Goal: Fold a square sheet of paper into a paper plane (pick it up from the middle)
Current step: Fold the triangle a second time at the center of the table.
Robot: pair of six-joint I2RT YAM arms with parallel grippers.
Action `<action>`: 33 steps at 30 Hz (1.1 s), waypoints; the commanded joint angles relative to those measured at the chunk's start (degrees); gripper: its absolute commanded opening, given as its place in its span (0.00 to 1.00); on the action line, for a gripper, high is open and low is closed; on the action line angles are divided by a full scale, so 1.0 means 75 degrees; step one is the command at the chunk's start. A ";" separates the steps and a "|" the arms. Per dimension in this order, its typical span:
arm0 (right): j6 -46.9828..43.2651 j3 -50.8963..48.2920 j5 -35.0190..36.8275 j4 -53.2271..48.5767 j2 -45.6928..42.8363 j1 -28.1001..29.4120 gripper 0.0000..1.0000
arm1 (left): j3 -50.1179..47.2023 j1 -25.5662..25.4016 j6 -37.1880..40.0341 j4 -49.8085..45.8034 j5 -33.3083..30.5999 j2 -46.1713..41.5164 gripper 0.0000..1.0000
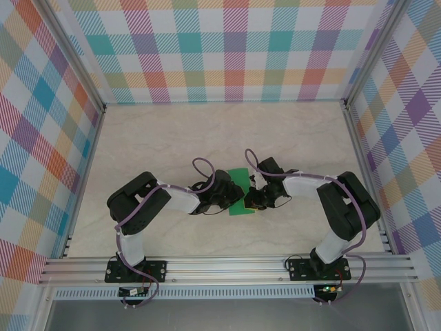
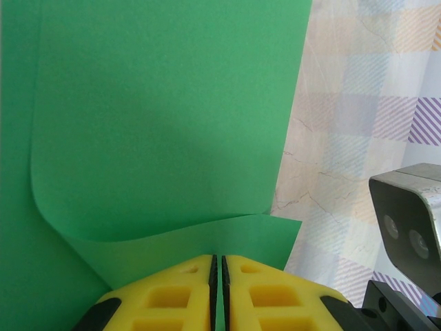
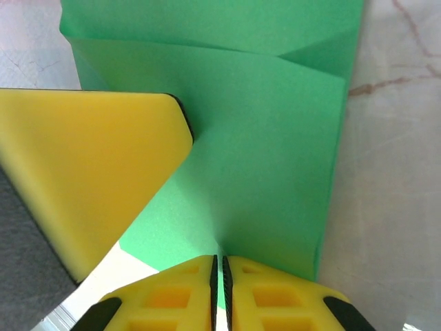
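Paper (image 1: 240, 178) above marbled table (image 1: 172, 138), ringed by plaid walls (image 1: 220, 48).

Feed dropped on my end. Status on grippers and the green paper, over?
Left gripper shut on green paper, near edge curling. Right gripper shut on same sheet, folds visible. Nothing blocking seen.

The bright-green sheet of paper (image 1: 239, 178), partly folded with one curling layer, is pinched between the left hand (image 2: 218, 293) and right hand (image 3: 220, 293).
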 commanded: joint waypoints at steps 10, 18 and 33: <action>-0.0031 -0.0487 -0.0523 -0.0042 -0.0292 -0.0512 0.17 | -0.0095 -0.0139 0.0219 -0.0959 -0.0320 0.0100 0.13; 0.0075 -0.0774 -0.0295 0.0018 0.0212 -0.0566 0.15 | -0.0095 -0.0144 0.0226 -0.0994 -0.0321 0.0101 0.13; 0.0137 -0.0479 -0.1821 0.0435 -0.0761 -0.0569 0.17 | -0.0001 -0.0141 0.0243 -0.1053 -0.0309 0.0134 0.13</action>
